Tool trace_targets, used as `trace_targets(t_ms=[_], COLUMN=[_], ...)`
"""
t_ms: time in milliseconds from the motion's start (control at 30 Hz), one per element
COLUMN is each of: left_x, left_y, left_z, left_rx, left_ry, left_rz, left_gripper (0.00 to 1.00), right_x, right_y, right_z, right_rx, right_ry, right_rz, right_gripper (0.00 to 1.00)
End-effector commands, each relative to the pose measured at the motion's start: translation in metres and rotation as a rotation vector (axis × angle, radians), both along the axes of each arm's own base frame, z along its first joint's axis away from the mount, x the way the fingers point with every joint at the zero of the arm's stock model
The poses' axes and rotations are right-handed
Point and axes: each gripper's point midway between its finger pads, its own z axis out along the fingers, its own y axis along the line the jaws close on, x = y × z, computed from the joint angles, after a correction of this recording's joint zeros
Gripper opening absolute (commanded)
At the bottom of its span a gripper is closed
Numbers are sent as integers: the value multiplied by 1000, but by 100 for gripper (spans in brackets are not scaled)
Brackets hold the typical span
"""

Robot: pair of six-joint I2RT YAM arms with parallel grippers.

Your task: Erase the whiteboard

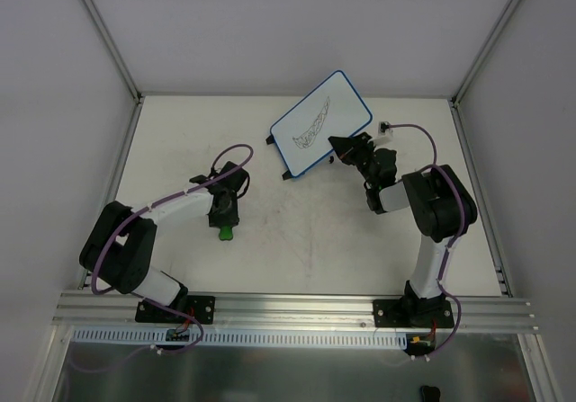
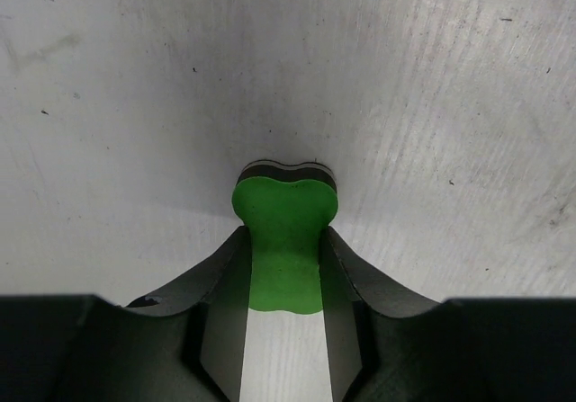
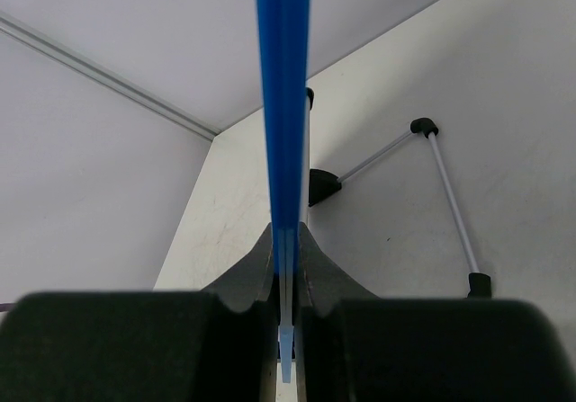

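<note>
Edgewise, the whiteboard [image 1: 320, 123] sits pinched in the right hand [image 1: 340, 147]; the left hand [image 1: 225, 226] pinches a green eraser [image 2: 286, 227].

Angled, scribbled, blue-framed whiteboard [image 1: 321, 123]

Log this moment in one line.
left gripper: shut on green eraser | right gripper: shut on whiteboard edge | scribble: not yet erased

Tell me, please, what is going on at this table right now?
The right gripper is shut on the blue edge of the whiteboard, holding it tilted up at the far side of the table. Its black scribble is not yet wiped. The left gripper has its fingers against both sides of the green eraser, which sits on the table, apart from the board.
</note>
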Motion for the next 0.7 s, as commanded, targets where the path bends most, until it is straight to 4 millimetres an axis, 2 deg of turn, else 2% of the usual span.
trace_targets(t_ms=[0,100,233,333,433,467,533,567,633,667], left_x=[6,6,5,13,38,53,72,90,107,126], left_y=[-4,-3,-4,-13,-34,-44,-55,-68,-86,-98], left_z=[15,16,12,26,60,82,104,126,147,162], left_rx=[2,3,5,-41,-117,-155,-182,-219,-277,-303], left_ry=[-44,-48,-33,-72,-170,-225,-281,-328,-358,-386], left_rz=[-24,-23,-25,-37,-87,-101,-122,-132,-157,-160], left_gripper=[29,22,20,17,6,5,5,5,4,4], right_x=[5,5,5,5,5,5,5,5,4,5], right_y=[3,2,3,3,2,3,3,4,5,5], right_z=[46,44,45,45,44,44,42,42,42,42], right_rx=[31,31,35,35,32,31,28,28,29,30], right_ry=[-202,-198,-198,-199,-198,-198,-196,-196,-196,-195], right_rz=[5,4,8,14,10,13,19,21,27,26], right_gripper=[0,0,0,0,0,0,0,0,0,0])
